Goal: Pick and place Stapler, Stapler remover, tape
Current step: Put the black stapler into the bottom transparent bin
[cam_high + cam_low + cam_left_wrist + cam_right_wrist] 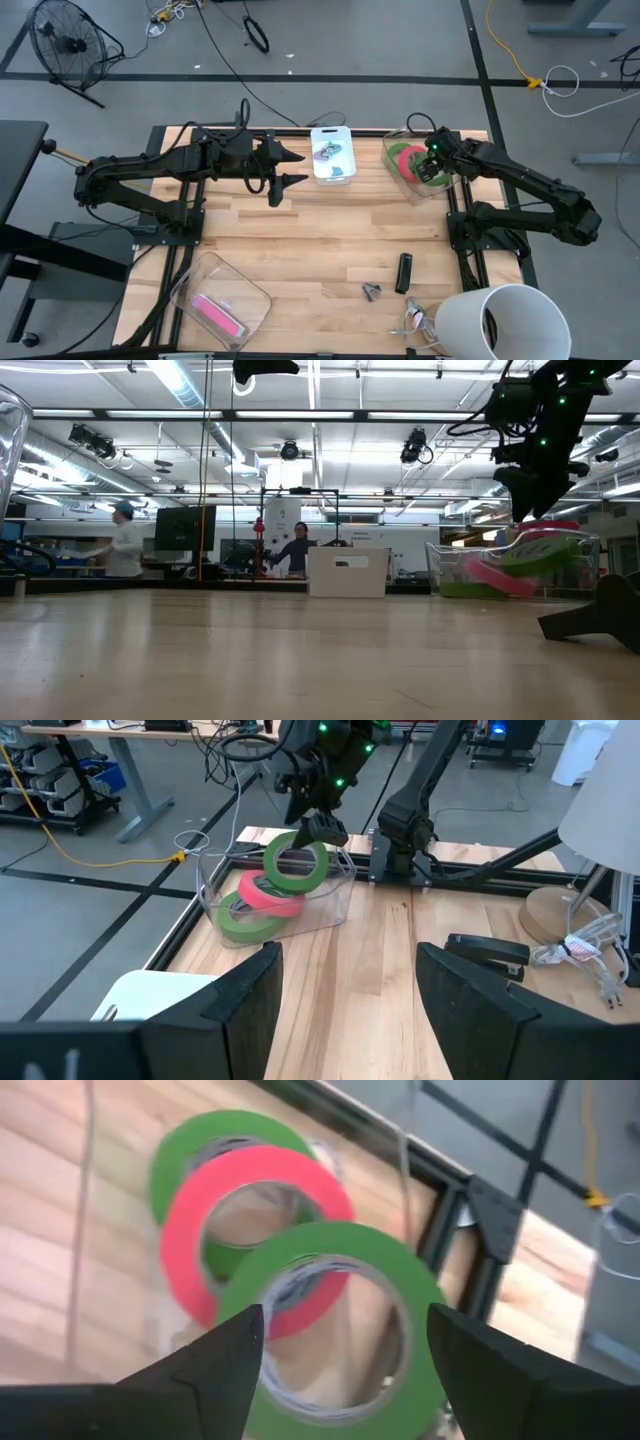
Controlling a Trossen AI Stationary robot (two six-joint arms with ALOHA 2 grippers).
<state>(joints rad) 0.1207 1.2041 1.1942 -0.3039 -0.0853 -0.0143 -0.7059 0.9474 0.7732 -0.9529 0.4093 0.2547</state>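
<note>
A clear bin [400,186] at the table's far right holds three tape rolls. A green roll [240,920] lies lowest and a red roll [268,892] lies on it. A second green roll [296,862] sits tilted on top, its high side near the bin's rim. My right gripper [345,1318] is open just above this top roll [330,1330], with one finger on either side. It also shows in the high view [432,165]. My left gripper [302,168] is open and empty at the far middle. The black stapler [403,272] and the stapler remover [371,291] lie on the table near the front right.
A white container [332,155] with small items stands at the far middle, beside my left gripper. A clear tub [220,295] with a pink item lies at the near left. A large white shade [500,320] and a cable [415,320] sit at the near right. People stand in the room beyond.
</note>
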